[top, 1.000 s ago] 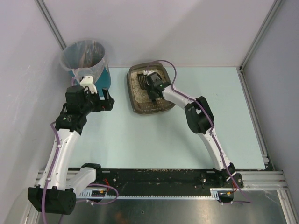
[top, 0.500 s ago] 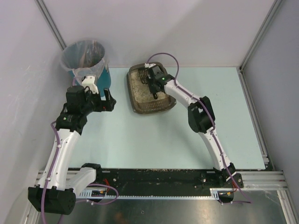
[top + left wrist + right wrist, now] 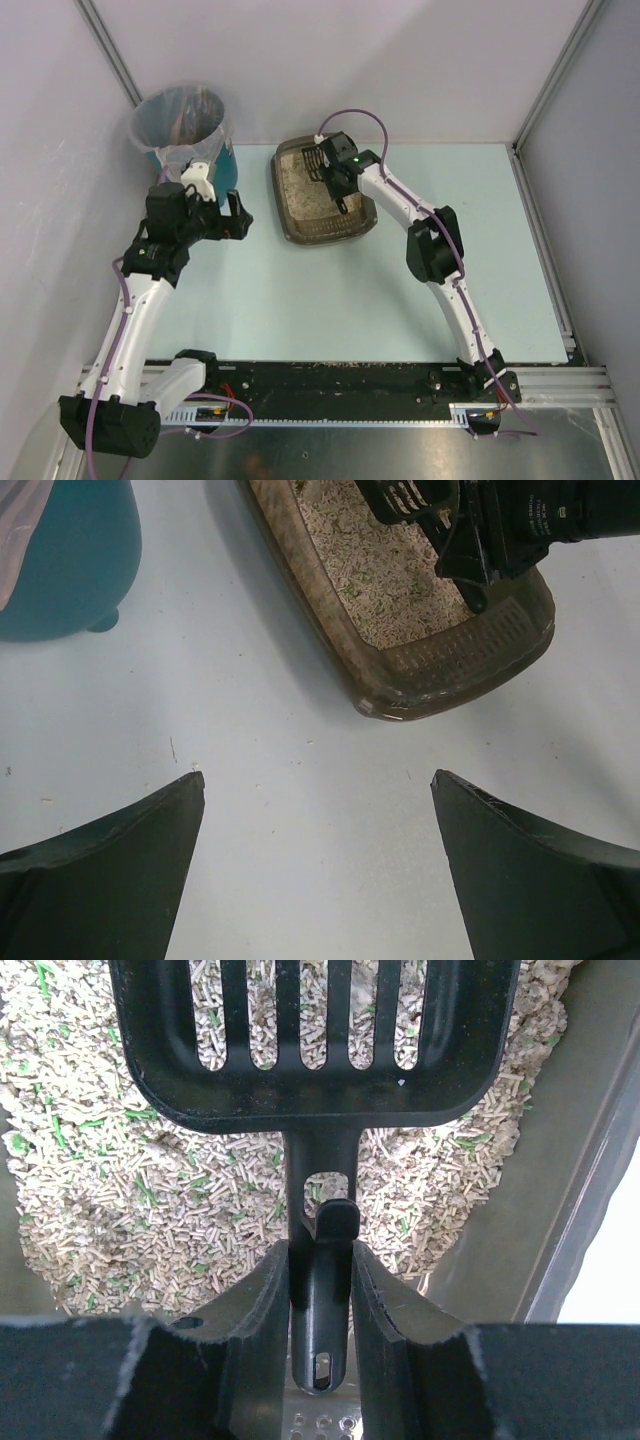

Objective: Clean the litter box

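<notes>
Black scoop (image 3: pixel 315 1050), handle pinched by the right gripper (image 3: pixel 320 1272), reaches ahead over the litter box (image 3: pixel 520 1230); left gripper (image 3: pixel 318 780) spread wide.

left end effector (image 3: pixel 318 785): wide apart, elbow bent | right end effector (image 3: pixel 320 1260): clamped, arm extended

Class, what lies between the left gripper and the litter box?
Between the left gripper and the litter box lies only bare table, as the left wrist view shows.

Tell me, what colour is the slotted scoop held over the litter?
The slotted scoop is black; the right wrist view shows it best.
</notes>
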Motion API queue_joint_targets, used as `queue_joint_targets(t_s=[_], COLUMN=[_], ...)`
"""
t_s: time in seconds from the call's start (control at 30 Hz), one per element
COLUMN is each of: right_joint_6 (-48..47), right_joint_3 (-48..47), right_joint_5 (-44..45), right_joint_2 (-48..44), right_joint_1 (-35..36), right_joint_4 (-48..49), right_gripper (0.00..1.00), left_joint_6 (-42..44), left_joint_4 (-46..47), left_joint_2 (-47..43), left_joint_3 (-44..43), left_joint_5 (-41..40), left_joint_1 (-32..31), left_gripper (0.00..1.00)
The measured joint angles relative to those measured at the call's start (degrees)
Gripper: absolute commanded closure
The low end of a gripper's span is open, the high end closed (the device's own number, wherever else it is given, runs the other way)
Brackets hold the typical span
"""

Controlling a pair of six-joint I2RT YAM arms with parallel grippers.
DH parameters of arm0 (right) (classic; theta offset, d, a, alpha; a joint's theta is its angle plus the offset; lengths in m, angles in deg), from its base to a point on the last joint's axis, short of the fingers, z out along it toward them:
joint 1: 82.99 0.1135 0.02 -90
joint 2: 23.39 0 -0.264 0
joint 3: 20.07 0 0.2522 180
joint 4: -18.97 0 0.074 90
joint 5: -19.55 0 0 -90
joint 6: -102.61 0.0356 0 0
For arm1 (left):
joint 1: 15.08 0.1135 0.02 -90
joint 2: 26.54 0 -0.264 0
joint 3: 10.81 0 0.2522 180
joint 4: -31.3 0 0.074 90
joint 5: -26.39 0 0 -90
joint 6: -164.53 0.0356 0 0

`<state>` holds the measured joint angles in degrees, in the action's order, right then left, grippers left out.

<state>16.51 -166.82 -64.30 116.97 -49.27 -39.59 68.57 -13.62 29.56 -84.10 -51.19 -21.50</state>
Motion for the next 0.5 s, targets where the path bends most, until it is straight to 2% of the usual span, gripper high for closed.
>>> queue_joint_targets(t_s=[0.5], right_joint_6=[0.09], right_joint_3=[-0.52], right_joint_5=[0.85], right_joint_2=[-2.32], right_joint_1=[1.68], right_joint_4=[-2.78], right_gripper=[0.99], left_joint_6=[0.02], left_joint_4=[0.02], left_joint_2=[0.00], left_joint_3=[0.00], left_joint_5=[-0.02], left_joint_1=[-1.84], left_gripper=[0.00])
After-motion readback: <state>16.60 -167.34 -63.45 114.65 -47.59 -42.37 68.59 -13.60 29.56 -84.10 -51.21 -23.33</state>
